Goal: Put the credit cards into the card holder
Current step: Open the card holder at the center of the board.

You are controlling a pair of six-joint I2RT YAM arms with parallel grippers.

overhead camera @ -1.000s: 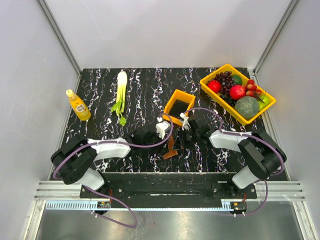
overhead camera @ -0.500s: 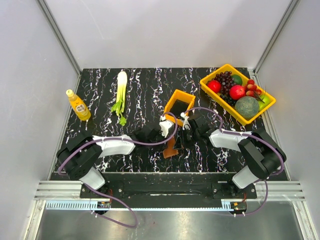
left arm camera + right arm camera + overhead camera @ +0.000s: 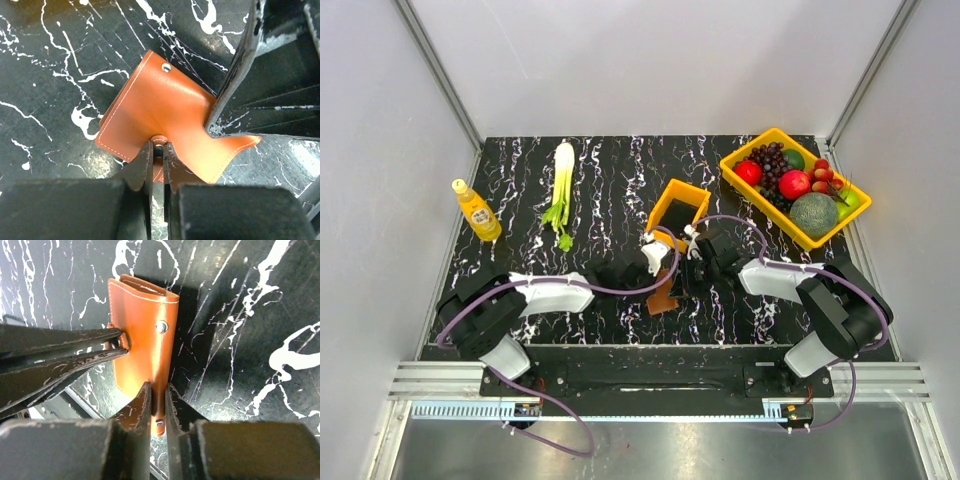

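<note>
Wallet (image 3: 165,110), one only, is at the table's (image 3: 45,60) near middle, gripped between two hands, with one orange bin (image 3: 677,210) just behind it. Left hand (image 3: 158,150) is clenched on its edge at a snap (image 3: 158,150); right hand (image 3: 158,397) pinches another flap, closed tight.

No text, number or brand can be read in any view. Yellow bottle (image 3: 476,210), at 9 o'clock on the table (image 3: 520,170), carries a label band, but its print is too small to resolve. Card holder (image 3: 165,120), seen close in both wrist views, bears only white stitching and metal snap studs as marks.
</note>
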